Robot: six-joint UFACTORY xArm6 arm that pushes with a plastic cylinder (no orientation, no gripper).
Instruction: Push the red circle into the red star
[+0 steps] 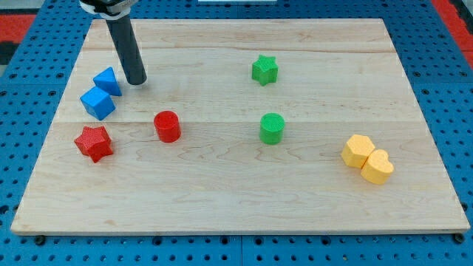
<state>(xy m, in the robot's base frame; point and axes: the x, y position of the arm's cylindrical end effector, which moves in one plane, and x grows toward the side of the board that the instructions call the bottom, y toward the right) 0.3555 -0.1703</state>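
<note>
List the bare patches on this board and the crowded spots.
Bare: the bottom strip below the red star and yellow blocks; the top right beyond the green star. Crowded: the left, where my tip stands beside the blue blocks.

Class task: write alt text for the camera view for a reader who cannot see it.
On a wooden board, my tip rests at the view's upper left beside two blue blocks, above the red circle, which sits apart, right of the red star.

Two red blocks [167, 125], two blue blocks [97, 103], two green blocks [272, 128], two yellow blocks [358, 151]
</note>
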